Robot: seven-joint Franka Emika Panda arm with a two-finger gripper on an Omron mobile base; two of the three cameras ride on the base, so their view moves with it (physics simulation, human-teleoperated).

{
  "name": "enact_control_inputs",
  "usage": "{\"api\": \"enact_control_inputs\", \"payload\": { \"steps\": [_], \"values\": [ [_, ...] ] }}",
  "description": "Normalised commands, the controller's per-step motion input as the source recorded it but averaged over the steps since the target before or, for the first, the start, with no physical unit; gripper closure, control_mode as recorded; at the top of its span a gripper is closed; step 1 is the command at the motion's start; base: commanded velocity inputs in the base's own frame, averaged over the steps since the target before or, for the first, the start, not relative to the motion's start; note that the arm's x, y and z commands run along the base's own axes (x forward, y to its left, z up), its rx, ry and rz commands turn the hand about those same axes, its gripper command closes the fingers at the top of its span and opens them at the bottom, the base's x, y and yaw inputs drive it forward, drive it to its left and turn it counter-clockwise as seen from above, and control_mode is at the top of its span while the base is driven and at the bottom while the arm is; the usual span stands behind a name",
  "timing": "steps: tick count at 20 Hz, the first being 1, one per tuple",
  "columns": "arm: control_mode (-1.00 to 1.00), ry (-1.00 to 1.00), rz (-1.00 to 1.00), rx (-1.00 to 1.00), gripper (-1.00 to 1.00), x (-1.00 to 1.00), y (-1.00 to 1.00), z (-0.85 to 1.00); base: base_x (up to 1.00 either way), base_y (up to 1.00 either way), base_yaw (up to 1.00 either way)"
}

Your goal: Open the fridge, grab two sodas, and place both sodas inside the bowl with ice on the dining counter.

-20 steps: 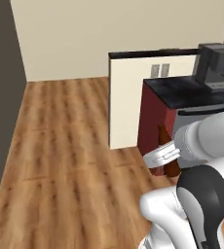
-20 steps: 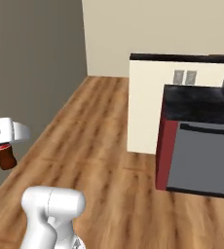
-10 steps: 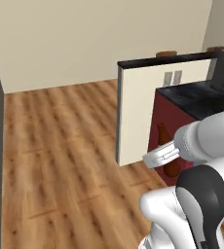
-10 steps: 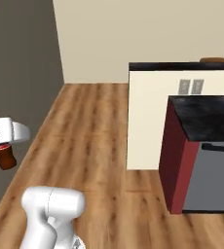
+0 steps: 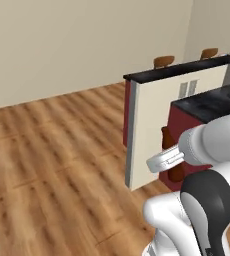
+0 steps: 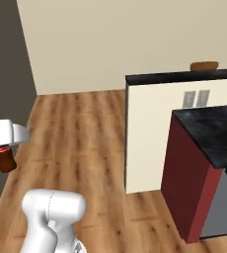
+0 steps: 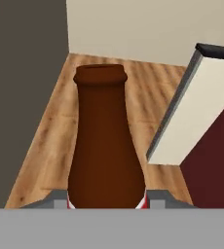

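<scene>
Arm folded low; jaws clamp a brown soda (image 7: pixel 105 146) upright above wood floor (image 6: pixel 81 128); cream-panelled desk (image 6: pixel 184 79) at two o'clock.

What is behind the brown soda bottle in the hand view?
Behind the dark brown glass soda bottle, held by the gripper, lie the wooden floor, a beige wall and a cream panel. The bottle hides the floor directly behind it.

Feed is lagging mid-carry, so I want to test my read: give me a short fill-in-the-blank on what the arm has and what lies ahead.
1. The gripper is shut on a dark brown glass ____.
2. The floor is made of ____ planks.
3. The black speckled stone counter top sits on a dark ____ panel base.

Missing words: bottle; wooden; red
</scene>
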Motion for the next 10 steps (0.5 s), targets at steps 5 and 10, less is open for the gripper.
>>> {"api": "enact_control_inputs", "payload": {
  "steps": [5, 10],
  "values": [
    [1.0, 0.0, 0.0, 0.0, 1.0, 0.0, 0.0, 0.0, 0.9, 0.8, -0.32],
    [1.0, 0.0, 0.0, 0.0, 1.0, 0.0, 0.0, 0.0, 0.86, 0.88, -0.33]
  ]
}}
